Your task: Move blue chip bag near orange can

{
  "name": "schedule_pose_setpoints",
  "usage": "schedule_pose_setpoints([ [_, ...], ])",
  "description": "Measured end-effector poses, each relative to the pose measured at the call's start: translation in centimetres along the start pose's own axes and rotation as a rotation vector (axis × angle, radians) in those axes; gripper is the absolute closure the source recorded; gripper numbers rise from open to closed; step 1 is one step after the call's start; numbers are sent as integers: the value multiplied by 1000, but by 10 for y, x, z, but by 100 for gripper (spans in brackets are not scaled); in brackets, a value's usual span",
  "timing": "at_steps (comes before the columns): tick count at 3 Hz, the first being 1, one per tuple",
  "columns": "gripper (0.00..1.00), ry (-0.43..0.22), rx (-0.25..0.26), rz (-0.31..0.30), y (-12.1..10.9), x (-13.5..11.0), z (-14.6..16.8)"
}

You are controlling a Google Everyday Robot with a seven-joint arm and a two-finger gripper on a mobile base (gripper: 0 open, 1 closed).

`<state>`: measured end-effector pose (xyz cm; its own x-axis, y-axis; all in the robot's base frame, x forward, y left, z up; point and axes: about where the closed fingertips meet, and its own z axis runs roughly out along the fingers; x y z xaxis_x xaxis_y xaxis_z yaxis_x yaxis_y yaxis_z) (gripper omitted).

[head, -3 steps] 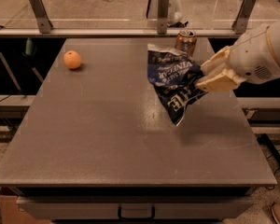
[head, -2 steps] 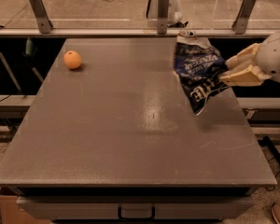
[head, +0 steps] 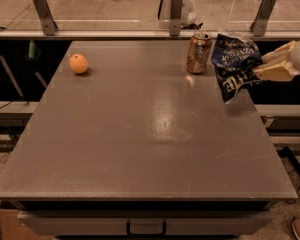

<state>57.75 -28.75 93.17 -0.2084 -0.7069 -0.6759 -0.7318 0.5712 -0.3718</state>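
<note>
The blue chip bag point(head: 234, 65) hangs in the air at the table's far right, dark navy foil with white lettering. My gripper point(head: 262, 66) comes in from the right edge and is shut on the bag's right side, holding it above the table surface. The orange can point(head: 198, 52) stands upright on the table at the far right, just left of the bag, with a small gap between them.
A round orange fruit point(head: 78, 63) lies at the table's far left. The grey table point(head: 150, 134) ends close under the bag on the right. A railing with metal posts point(head: 176, 9) runs behind the far edge.
My gripper has carried the bag to the right and farther back. The can, hidden behind the bag before, now shows to the bag's left.
</note>
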Motion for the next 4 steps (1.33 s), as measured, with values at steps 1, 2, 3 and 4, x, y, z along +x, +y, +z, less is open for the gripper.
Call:
schedule_pose_setpoints([
  [1, 100, 8, 48, 78, -28, 19, 25],
  [2, 100, 13, 90, 162, -45, 37, 49],
  [3, 100, 13, 103, 209, -48, 44, 60],
  [4, 82, 19, 89, 238, -46, 42, 70],
])
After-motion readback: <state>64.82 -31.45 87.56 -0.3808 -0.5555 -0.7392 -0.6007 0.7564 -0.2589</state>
